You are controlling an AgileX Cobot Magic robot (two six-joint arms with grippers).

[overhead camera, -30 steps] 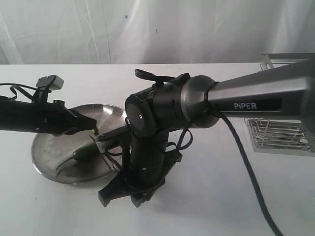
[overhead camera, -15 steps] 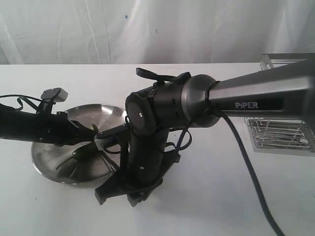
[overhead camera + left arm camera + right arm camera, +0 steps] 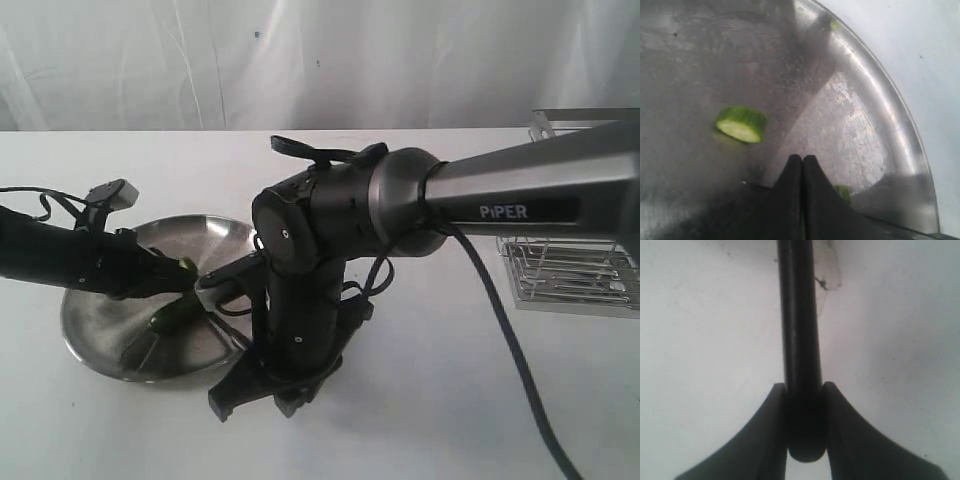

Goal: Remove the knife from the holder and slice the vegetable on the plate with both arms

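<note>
Knife [image 3: 799,340] sits clamped in the right gripper [image 3: 804,410], lowered beside the plate [image 3: 900,135], while the left gripper [image 3: 802,165], pinched shut, has slid in over the vegetable [image 3: 175,310], one slice [image 3: 741,123] free.

A staged robot-testing setup rather than a real kitchen: a bare white table [image 3: 450,420], a draped white sheet backdrop [image 3: 300,60], two black robot arms [image 3: 330,250]

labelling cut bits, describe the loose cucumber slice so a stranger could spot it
Find the round steel plate under the left pincer. On its scuffed floor lies a small green slice, apart from the pincer tips. Its pale round cut face sets it apart from the dark rest of the cucumber.
</note>
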